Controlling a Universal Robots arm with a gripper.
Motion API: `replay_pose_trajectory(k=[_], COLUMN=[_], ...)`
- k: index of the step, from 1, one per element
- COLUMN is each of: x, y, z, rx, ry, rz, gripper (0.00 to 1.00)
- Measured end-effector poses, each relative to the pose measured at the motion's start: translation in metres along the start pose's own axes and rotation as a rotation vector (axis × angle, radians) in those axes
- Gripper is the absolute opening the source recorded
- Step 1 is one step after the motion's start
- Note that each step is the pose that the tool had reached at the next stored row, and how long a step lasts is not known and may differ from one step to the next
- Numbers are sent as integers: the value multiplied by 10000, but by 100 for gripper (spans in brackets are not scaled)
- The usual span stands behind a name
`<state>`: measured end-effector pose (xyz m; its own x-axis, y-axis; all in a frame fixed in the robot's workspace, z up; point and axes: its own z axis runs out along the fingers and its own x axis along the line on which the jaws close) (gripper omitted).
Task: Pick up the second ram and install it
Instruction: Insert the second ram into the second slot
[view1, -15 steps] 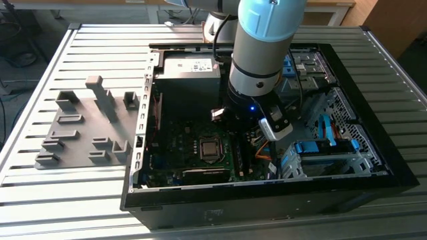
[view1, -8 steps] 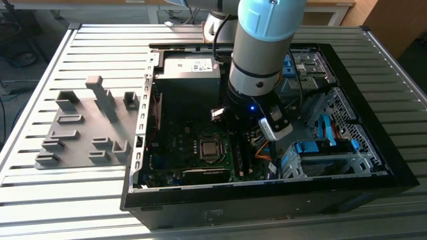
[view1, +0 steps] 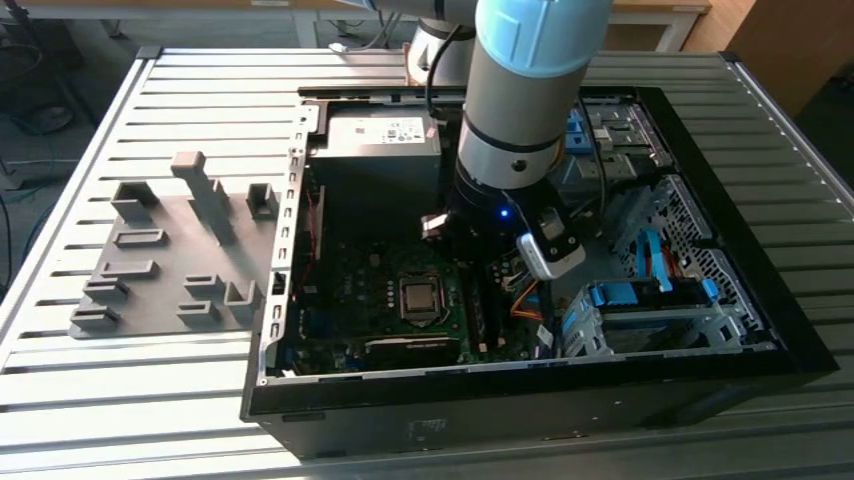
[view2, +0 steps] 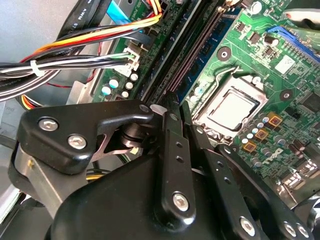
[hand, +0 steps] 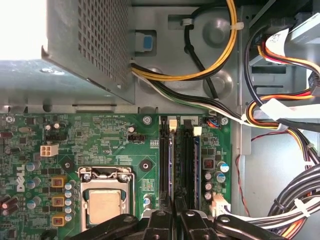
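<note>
Black fingers fill the near part of both wrist views, drawn close together over the memory slots beside the processor socket. A thin blue-edged stick, probably the second ram, stands on the side nearer the socket. Whether the fingers grip it, I cannot tell. Judging by this, the seating step is in hand; finishing calls for straight, even pressure along the stick until the end latches close.

Slatted metal table in bright light — wooden furniture behind.
</note>
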<state>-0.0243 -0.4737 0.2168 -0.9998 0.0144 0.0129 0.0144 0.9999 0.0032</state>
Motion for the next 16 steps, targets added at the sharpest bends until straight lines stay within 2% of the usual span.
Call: replay_pose_trajectory(k=[9,16], x=[1,1], y=[0,-2], z=[-41,-32], rx=[4,1], ry=[3,2], rz=[210,476], gripper=[14,14])
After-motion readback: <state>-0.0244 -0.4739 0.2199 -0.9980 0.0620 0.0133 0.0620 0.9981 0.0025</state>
